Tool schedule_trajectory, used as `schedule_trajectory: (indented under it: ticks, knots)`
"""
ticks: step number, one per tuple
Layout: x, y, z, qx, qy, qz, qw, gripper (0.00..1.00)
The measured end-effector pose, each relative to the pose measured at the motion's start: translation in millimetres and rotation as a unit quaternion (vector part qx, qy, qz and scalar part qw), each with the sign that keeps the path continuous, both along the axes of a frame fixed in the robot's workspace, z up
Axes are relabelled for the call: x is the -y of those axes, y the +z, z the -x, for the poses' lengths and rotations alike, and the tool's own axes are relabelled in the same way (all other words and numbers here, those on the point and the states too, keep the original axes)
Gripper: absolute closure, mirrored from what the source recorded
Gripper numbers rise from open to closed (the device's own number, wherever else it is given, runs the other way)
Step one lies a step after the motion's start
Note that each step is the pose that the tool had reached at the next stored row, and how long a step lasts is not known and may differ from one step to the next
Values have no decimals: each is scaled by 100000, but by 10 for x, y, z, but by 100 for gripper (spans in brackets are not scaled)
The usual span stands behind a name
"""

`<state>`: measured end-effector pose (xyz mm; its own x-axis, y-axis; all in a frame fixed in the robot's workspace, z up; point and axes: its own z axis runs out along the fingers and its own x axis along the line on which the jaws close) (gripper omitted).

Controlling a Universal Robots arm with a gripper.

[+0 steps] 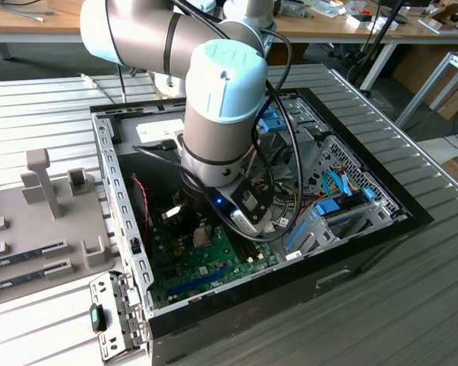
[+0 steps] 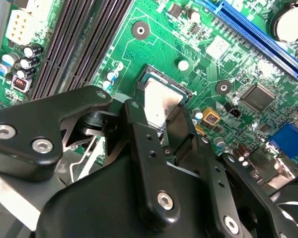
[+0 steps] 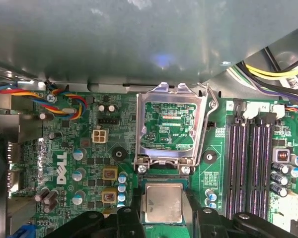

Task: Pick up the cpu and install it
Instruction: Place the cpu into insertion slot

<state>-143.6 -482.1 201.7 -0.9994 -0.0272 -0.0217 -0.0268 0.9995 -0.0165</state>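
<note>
The cpu between the part-open fingers, sitting in the open socket point(image 3: 170, 128) on the motherboard point(image 3: 89, 163); best kept level, edges squared to the frame.

cpu point(image 3: 163, 204): 1 | memory slots point(image 3: 250, 168): 4 | claw point(image 2: 165, 130): 1

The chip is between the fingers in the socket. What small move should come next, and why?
Probably a small closing of the fingers. In the first wrist view the gripper is part open around the cpu, and it sits below the socket's hinged bracket, in the opening. The socket looks open, with the cpu in it, so I would close the fingers next.
</note>
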Motion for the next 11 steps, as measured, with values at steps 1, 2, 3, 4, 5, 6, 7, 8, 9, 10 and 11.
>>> schedule_trajectory:
  ticks: [1,2,3,4,5,6,7,8,9,10,11]
  knots:
    - [6,0,-1,4,-62,79,100000,57]
    - [13,0,-1,1,-113,163,100000,57]
    - [25,-1,-2,12,-157,291,99999,57]
    - [34,0,-8,-4,-187,337,99999,57]
    - [44,1,-22,-37,-202,346,99999,57]
    - [50,0,-33,-67,-205,343,99999,57]
    - [56,0,-46,-120,-209,337,99999,57]
    - [65,0,-61,-154,-214,351,99999,57]
    - [71,1,-71,-172,-203,377,99999,57]
    - [72,0,-71,-172,-208,387,99999,57]
    - [74,0,-72,-174,-211,474,99999,57]
